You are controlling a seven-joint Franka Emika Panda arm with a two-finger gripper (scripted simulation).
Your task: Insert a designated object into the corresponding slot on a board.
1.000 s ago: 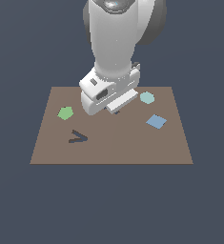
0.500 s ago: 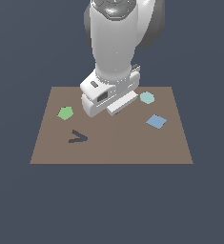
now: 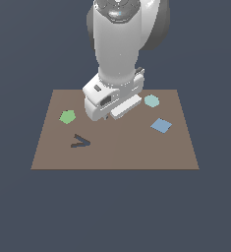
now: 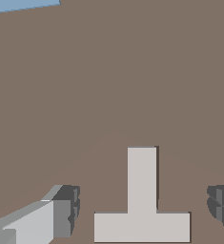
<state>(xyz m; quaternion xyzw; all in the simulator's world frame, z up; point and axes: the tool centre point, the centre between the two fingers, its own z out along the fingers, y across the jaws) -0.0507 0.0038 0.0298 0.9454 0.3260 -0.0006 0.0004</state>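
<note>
Straddling the pale T block (image 4: 142, 209), the gripper (image 4: 144, 209) gapes wide, empty, fingers (image 4: 63, 217) clear either side; beyond them, bare board (image 4: 108, 86) and blue diamond (image 4: 18, 5).

Your item: T-shaped block (image 4: 142, 214), flat, off-white, lying face-up on the board (image 4: 108, 86). You see its stem and crossbar whole in the wrist view, nothing touching it. Board: large brown rectangular panel (image 3: 117, 147), lying level. You can see the slot in the exterior view, but not the block; the arm hides it.
</note>
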